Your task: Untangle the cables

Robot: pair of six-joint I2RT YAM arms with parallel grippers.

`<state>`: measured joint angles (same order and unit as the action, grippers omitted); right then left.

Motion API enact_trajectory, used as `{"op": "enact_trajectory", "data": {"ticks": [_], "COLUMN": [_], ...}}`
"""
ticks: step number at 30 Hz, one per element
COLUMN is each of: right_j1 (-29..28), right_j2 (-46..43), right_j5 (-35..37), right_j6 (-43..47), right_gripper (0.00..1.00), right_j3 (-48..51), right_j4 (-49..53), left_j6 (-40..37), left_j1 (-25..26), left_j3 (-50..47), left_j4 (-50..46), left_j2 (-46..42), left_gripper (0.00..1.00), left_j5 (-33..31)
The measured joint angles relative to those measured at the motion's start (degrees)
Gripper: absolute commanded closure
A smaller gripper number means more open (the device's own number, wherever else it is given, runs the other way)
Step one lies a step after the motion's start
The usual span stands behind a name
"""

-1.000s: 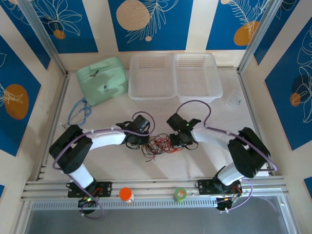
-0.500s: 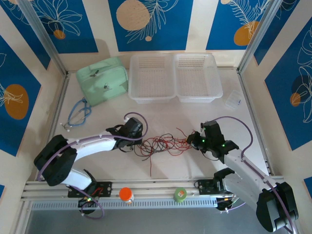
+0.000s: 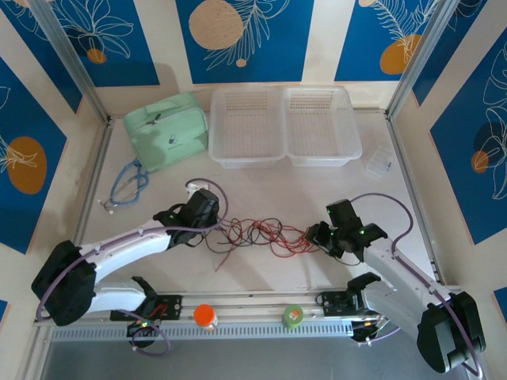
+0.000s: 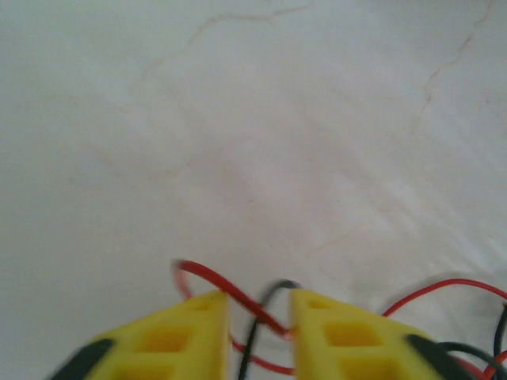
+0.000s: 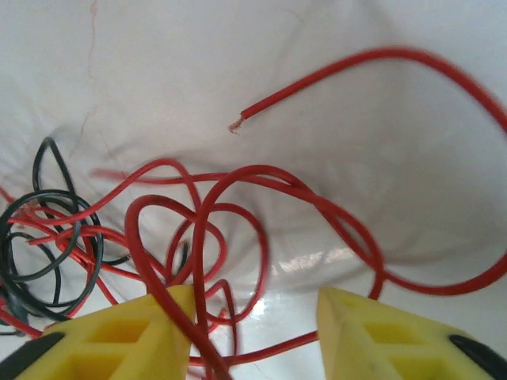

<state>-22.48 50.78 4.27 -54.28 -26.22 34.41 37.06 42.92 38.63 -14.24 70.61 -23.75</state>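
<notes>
The cables (image 3: 261, 233), thin red and black wires, lie stretched in a loose line on the white table between my two grippers. My left gripper (image 3: 212, 228) is at their left end. In the left wrist view its yellow fingers (image 4: 190, 332) stand apart, and the left gripper (image 4: 260, 297) has a red wire (image 4: 210, 279) and a black wire passing loosely through the gap. My right gripper (image 3: 321, 236) is at the right end. The right gripper (image 5: 255, 293) stands wide open over red loops (image 5: 238, 182), with black coils (image 5: 47, 229) to the left. One red wire lies across its left finger.
A mint-green pouch (image 3: 166, 131) and two white baskets (image 3: 247, 123) (image 3: 321, 123) stand at the back. A blue-grey cord (image 3: 128, 184) lies at the left, a small clear box (image 3: 379, 165) at the right. An orange-lidded item (image 3: 205, 316) and a green roll (image 3: 292, 316) sit on the front rail.
Both arms have swung apart and drawn the bunched wires out into a long line. Both grippers, shut on the wires before, have opened.
</notes>
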Motion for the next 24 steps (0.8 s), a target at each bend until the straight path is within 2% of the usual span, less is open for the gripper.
{"op": "enact_trajectory", "data": {"ticks": [1, 4, 9, 14, 17, 24], "right_j1": [-0.42, -3.02, -10.99, -18.99, -21.92, -23.3], "right_j2": [-0.09, -0.07, 1.97, 8.39, 13.92, 25.57], "right_j5": [0.7, 2.89, 8.02, 13.25, 14.56, 14.86], "right_j6": [0.48, 1.88, 2.32, 2.21, 2.62, 3.23], "right_gripper": [0.44, 0.37, 0.32, 0.23, 0.19, 0.19], "right_j3": [-0.98, -4.35, -11.04, -17.79, -20.5, -21.35], "right_j4": [1.38, 5.86, 13.33, 19.1, 19.65, 16.04], "left_j6": [-0.83, -2.93, -5.25, -6.71, -7.1, -7.1], "left_j1": [-0.07, -0.07, -0.07, 1.2, 3.89, 12.31], "left_j3": [0.0, 0.0, 0.31, 3.72, 7.23, 15.65], "left_j4": [-0.13, -0.17, -1.16, -3.19, -3.1, -1.66], "left_j2": [-0.81, -2.75, -5.35, -4.74, -1.05, 17.46], "left_gripper": [0.5, 0.39, 0.33, 0.28, 0.26, 0.25], "left_j5": [-0.39, -0.61, 0.76, 6.25, 9.77, 14.21]}}
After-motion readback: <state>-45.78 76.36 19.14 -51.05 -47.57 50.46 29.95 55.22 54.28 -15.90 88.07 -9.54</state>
